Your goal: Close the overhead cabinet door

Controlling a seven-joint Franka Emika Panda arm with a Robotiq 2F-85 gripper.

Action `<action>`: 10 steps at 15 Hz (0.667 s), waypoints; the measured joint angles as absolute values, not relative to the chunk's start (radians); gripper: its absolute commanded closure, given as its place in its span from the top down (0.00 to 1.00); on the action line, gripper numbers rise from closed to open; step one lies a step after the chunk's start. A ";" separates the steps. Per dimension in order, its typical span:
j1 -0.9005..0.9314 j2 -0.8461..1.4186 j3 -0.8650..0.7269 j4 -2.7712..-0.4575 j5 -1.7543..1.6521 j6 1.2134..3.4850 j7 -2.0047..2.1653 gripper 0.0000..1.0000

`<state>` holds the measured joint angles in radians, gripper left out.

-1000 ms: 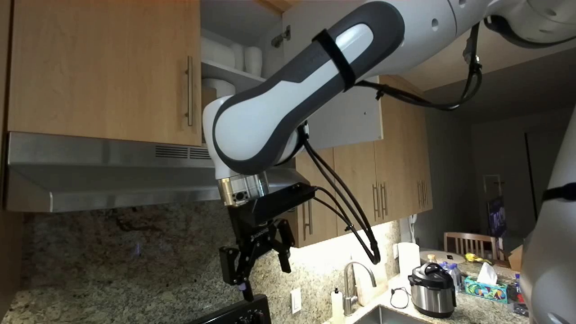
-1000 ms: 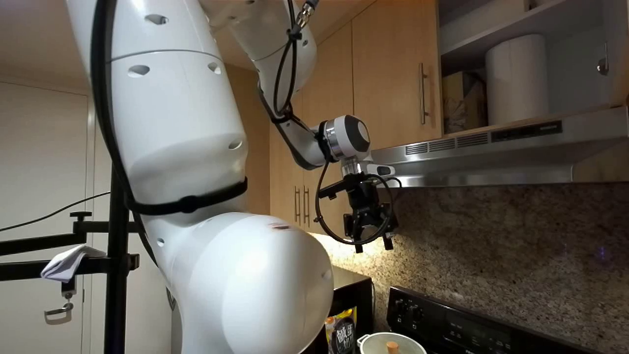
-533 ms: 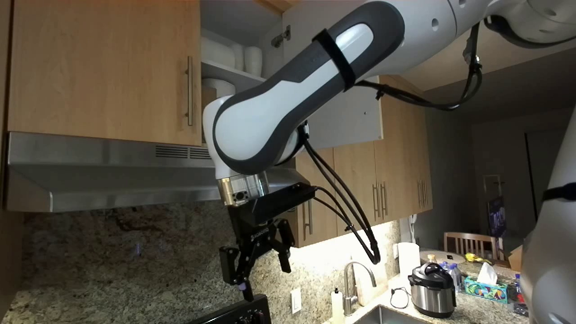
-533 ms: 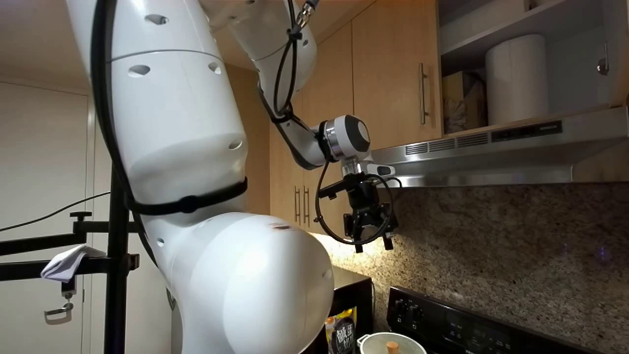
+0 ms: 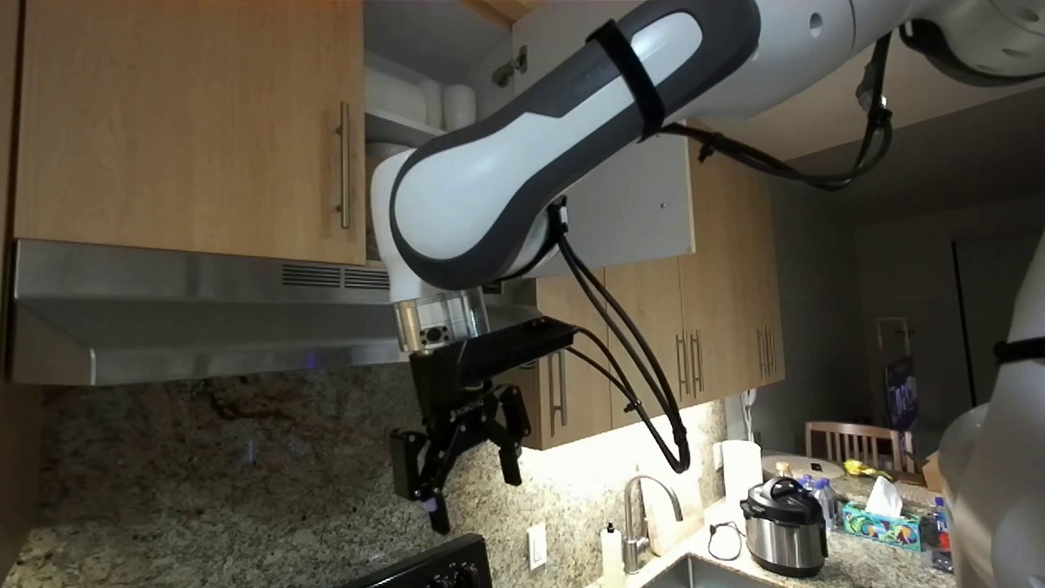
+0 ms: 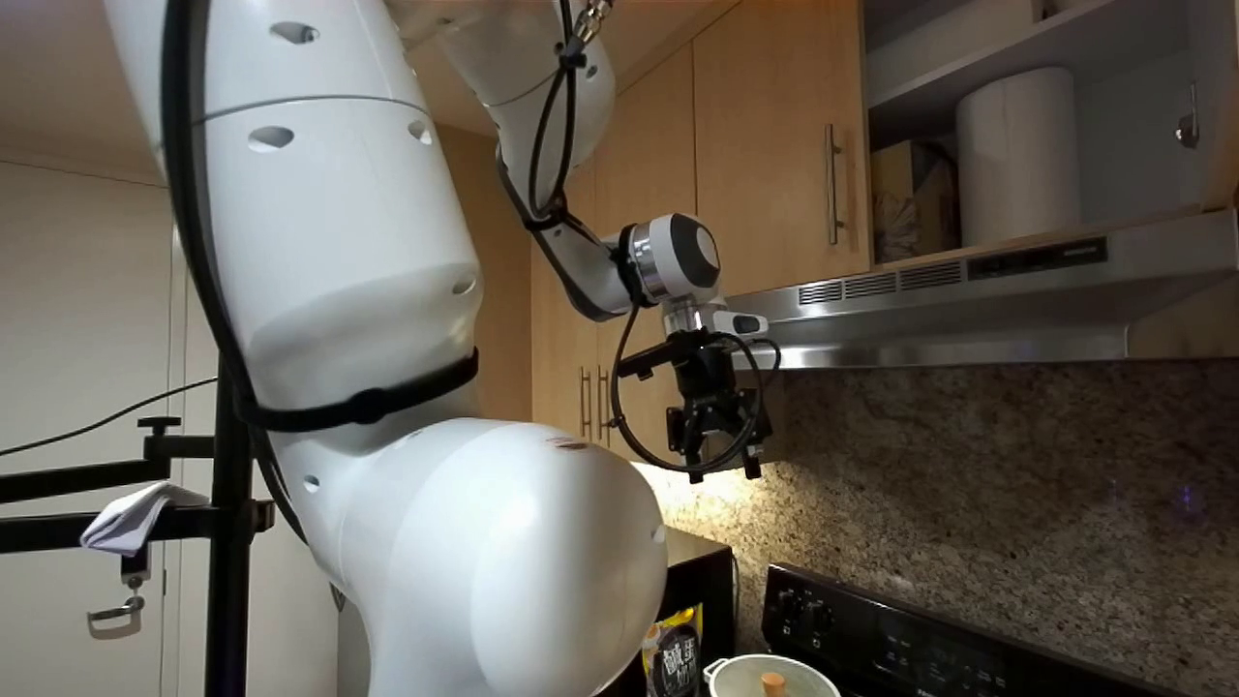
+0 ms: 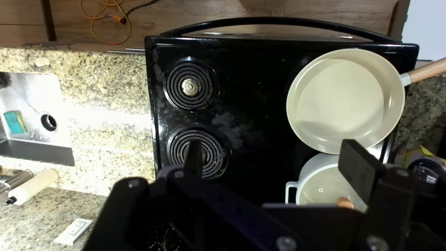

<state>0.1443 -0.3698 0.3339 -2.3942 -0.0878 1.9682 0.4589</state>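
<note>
We find the door (image 5: 633, 204) swung open overhead, in an exterior view: a flat, square-cornered panel, its smooth pale-grey inner face toward us and partly hidden behind the arm (image 5: 465, 196); whether the two touch we cannot tell. A metal hinge (image 5: 510, 67) joins it to the right side of the cabinet (image 6: 1128, 145), where we can make out a matte white cylinder (image 6: 1018, 160) beside a box (image 6: 905, 198). Its twin (image 5: 188, 122) sits closed to the left, light wood with faint grain and a slim round bar handle (image 5: 344, 167). The arm is glossy white with rounded dark-grey bands, and from it hangs the black, angular gripper (image 5: 477, 500), pointing down in front of the mottled stone wall (image 5: 204, 474), reaching below the brushed-steel hood (image 5: 204, 327) and its slotted vent (image 5: 312, 275). We see the jaws released, spread well apart. Beneath, the wrist view gives us a shiny black stove (image 7: 258, 115) with smudged enamel and spiral coil burners (image 7: 190, 87), a round cream pan (image 7: 341, 97) with a wooden grip (image 7: 427, 71), and just beside it a white pot (image 7: 315, 170) with a wooden knob (image 7: 345, 203). To the left runs a speckled, polished countertop (image 7: 108, 139) with a steel sink (image 7: 38, 87) let into it, a teal and yellow sponge (image 7: 15, 122) inside.
</note>
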 measured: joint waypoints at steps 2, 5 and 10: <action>0.150 -0.401 0.322 -2.394 -0.086 1.950 0.459 1.00; 0.150 -0.455 0.308 -2.394 -0.091 1.893 0.456 1.00; 0.150 -0.532 0.284 -2.398 -0.092 1.861 0.435 1.00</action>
